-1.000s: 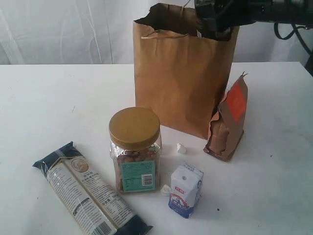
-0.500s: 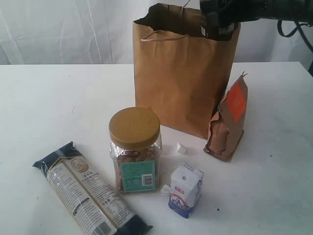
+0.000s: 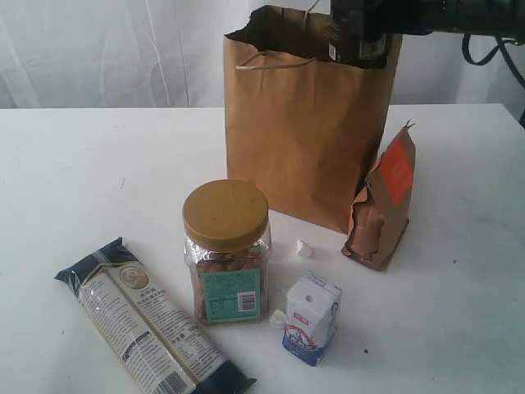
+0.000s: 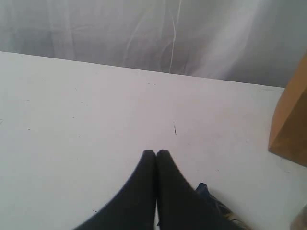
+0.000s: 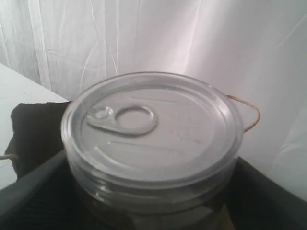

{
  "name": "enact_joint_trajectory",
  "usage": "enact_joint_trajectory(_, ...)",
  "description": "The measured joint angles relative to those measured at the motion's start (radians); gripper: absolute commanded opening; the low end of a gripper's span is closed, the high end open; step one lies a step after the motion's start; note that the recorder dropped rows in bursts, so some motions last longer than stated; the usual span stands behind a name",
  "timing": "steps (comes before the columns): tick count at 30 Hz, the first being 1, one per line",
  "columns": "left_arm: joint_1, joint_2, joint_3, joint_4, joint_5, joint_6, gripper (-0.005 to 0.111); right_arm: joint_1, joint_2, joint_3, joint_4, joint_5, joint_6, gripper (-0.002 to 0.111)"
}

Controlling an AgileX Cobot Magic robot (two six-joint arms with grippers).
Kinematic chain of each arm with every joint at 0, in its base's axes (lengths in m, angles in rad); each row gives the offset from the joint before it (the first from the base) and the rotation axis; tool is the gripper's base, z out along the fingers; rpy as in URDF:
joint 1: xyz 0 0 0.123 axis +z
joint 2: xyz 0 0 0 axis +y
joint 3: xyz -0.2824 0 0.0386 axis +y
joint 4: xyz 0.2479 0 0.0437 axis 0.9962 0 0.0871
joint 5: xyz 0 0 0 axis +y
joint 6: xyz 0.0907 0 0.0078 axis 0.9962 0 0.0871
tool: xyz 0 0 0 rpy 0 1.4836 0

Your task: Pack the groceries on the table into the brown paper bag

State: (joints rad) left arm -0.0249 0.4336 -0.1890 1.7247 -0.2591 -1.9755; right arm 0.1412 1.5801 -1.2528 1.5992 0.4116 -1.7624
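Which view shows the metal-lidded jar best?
Right wrist view: the metal-lidded jar fills the frame, pull-tab lid clear. Exterior view shows only a dark shape over the brown paper bag. Left wrist view shows none of it.

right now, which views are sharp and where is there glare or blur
Exterior view: soft even light, faint shadows, yellow-lidded jar label fairly sharp, right arm over the brown paper bag nearly black. Left wrist view: shut left fingers a featureless silhouette on the bright table. Right wrist view: metal-lidded jar close and slightly soft, pale sheen on its lid, curtain behind washed out.
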Motion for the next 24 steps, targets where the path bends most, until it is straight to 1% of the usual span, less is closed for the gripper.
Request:
enact_joint_trajectory(2,0.0,0.0,0.0,0.0,0.0,0.0,0.0,0.0,-0.003,-0.005,0.007,-0.002,0.009,0.103)
enact_joint_trajectory(3,0.0,0.0,0.0,0.0,0.0,0.0,0.0,0.0,-0.008,-0.005,0.009,-0.006,0.011,0.105)
enact_joint_trajectory(12,0.0,0.0,0.0,0.0,-0.002,0.0,0.0,0.0,-0.022,-0.009,0.016,-0.009,0.013,0.105)
enact_joint_trajectory(18,0.0,0.0,0.0,0.0,-0.004,0.0,0.0,0.0,-0.092,-0.009,0.01,-0.039,0.015,0.105)
enact_joint_trajectory(21,0.0,0.0,0.0,0.0,-0.004,0.0,0.0,0.0,-0.14,-0.009,-0.04,-0.104,0.013,0.105)
enact_joint_trajectory(23,0.0,0.0,0.0,0.0,-0.004,0.0,0.0,0.0,-0.192,-0.009,-0.146,-0.154,0.028,0.105)
enact_joint_trajectory(24,0.0,0.0,0.0,0.0,-0.004,0.0,0.0,0.0,-0.226,-0.009,-0.235,-0.161,0.072,0.105)
